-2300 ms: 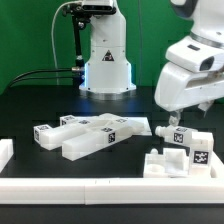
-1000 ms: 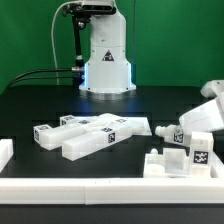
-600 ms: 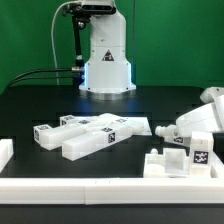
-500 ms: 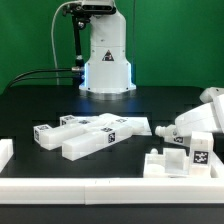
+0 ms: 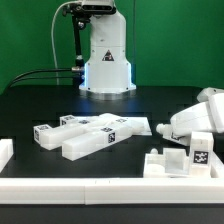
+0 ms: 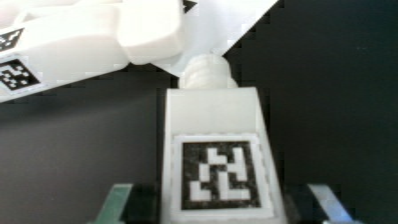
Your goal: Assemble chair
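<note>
A white pegged chair leg [image 6: 217,140] with a square tag fills the wrist view. Its round peg [image 6: 208,72] points at other white chair parts [image 6: 98,45]. My gripper [image 6: 222,200] straddles the leg's tagged end, closing, with a dark gap between each finger [image 6: 121,200] and the leg's sides. In the exterior view the gripper [image 5: 175,130] comes in low and tilted from the exterior view's right, over the leg [image 5: 162,129]. A cluster of tagged chair panels [image 5: 90,135] lies in the middle of the table.
Another tagged white chair part [image 5: 185,160] stands in front of the gripper. A long white rail [image 5: 100,186] runs along the table's front, with a white block [image 5: 5,152] at the exterior view's left. The robot base [image 5: 105,60] stands behind.
The hand has come down from upright above the table's right side, tilted over onto the leg. The chair parts have not moved.
</note>
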